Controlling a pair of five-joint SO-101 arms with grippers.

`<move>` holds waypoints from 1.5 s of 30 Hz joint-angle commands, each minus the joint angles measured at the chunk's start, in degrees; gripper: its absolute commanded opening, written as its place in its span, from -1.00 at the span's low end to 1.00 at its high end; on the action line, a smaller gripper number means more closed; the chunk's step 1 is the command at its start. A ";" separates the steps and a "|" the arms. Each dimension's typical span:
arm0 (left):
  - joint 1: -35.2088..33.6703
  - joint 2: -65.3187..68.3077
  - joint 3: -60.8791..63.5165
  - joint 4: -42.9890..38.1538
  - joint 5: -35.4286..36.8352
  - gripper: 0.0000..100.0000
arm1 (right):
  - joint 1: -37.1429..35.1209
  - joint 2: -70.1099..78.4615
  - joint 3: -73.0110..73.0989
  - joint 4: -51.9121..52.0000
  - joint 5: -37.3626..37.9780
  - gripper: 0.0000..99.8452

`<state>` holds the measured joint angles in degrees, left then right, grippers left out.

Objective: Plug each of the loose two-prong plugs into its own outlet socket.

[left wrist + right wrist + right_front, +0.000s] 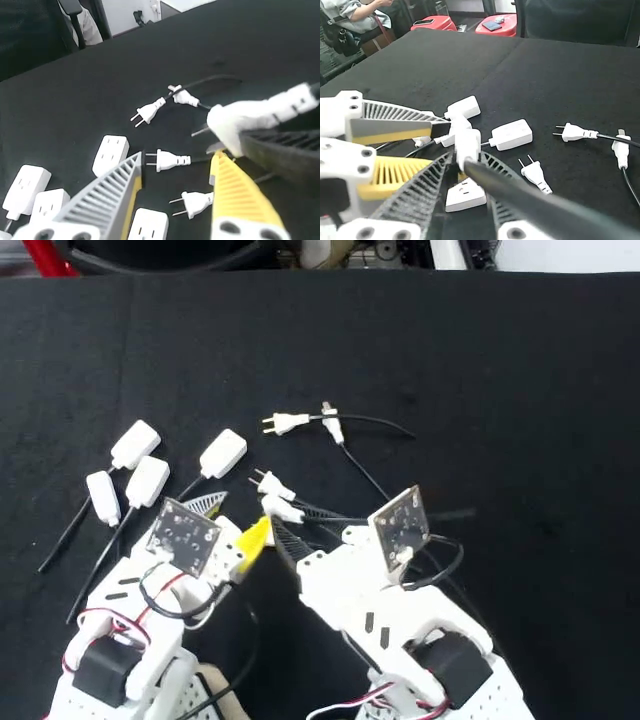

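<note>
Plug point(468, 142) being clamped in right pincer point(468, 159), hanging just beside left pincer point(177, 161), itself partly open.

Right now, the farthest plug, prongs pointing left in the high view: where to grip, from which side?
On the farthest plug, probably take the white body just behind the prongs, from straight above, closing across its width. It lies flat on the table with both sides clear. Its cable trails right toward a second plug, so avoid that end.
</note>
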<state>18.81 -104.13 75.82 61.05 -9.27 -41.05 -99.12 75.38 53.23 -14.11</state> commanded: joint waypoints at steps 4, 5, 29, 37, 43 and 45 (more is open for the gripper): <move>-0.84 -0.18 0.66 3.78 -8.44 -0.56 | -0.44 -0.48 -3.12 0.00 0.53 -0.98; -0.92 -0.18 -0.13 5.71 -10.02 -0.56 | -0.44 -0.48 -3.12 0.00 0.62 -0.98; -2.24 -0.26 -1.36 -8.35 11.25 -0.56 | -8.79 -1.01 -3.12 5.19 7.91 -0.98; -0.13 -0.26 -0.75 -4.66 10.11 -0.56 | -8.79 -1.01 -3.03 4.84 7.91 -0.98; 4.35 -0.26 -0.13 -3.78 9.05 -0.56 | -8.79 -1.01 -2.86 4.40 7.91 -0.98; 5.23 -0.26 0.22 -3.69 7.30 -0.56 | -8.79 -1.01 -2.77 4.04 7.91 -0.98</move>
<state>20.84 -104.22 76.79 56.31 0.84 -49.49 -99.47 75.47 58.42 -6.55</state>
